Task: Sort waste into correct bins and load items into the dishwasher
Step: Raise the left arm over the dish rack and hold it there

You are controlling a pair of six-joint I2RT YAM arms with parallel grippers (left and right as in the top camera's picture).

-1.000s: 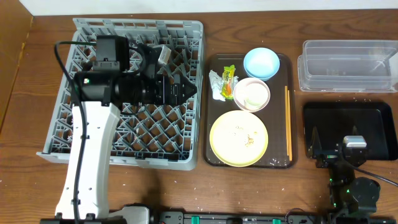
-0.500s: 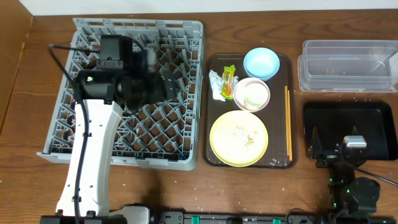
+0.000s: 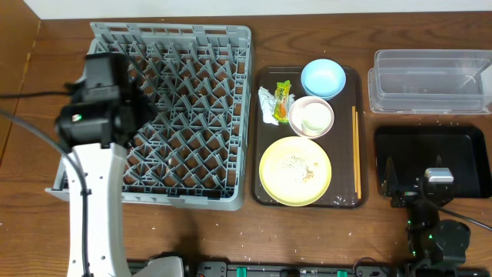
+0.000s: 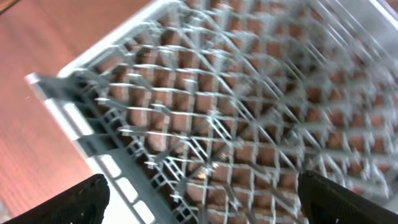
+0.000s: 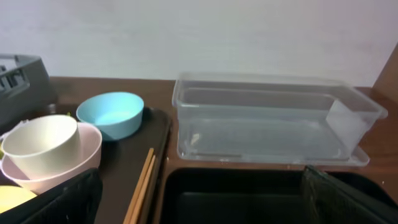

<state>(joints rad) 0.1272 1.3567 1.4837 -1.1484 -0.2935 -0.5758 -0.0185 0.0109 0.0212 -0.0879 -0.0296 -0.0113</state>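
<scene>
The grey dish rack (image 3: 231,46) stands at the left and fills the left wrist view (image 4: 249,106). My left gripper (image 4: 199,205) is open and empty over the rack's left edge. On the brown tray (image 3: 265,192) are the wrapper (image 3: 275,104), the blue bowl (image 3: 323,77), the pinkish bowl (image 3: 329,125) holding the white cup (image 3: 311,117), the yellow plate (image 3: 295,192) with crumbs (image 3: 307,173), and the chopsticks (image 3: 356,150). My right gripper (image 5: 199,205) is open and empty over the near part of the black tray (image 3: 461,146). The clear tub (image 3: 430,81) lies behind it.
The right wrist view shows the blue bowl (image 5: 111,114), the cup (image 5: 40,143), the chopsticks (image 5: 143,186), the clear tub (image 5: 267,124) and the black tray (image 5: 249,193). A wooden wall panel (image 3: 15,69) borders the left side. Small crumbs dot the yellow plate.
My left arm has swung back from the middle of the rack to its left edge. The right arm and all the tray's things have not moved.
</scene>
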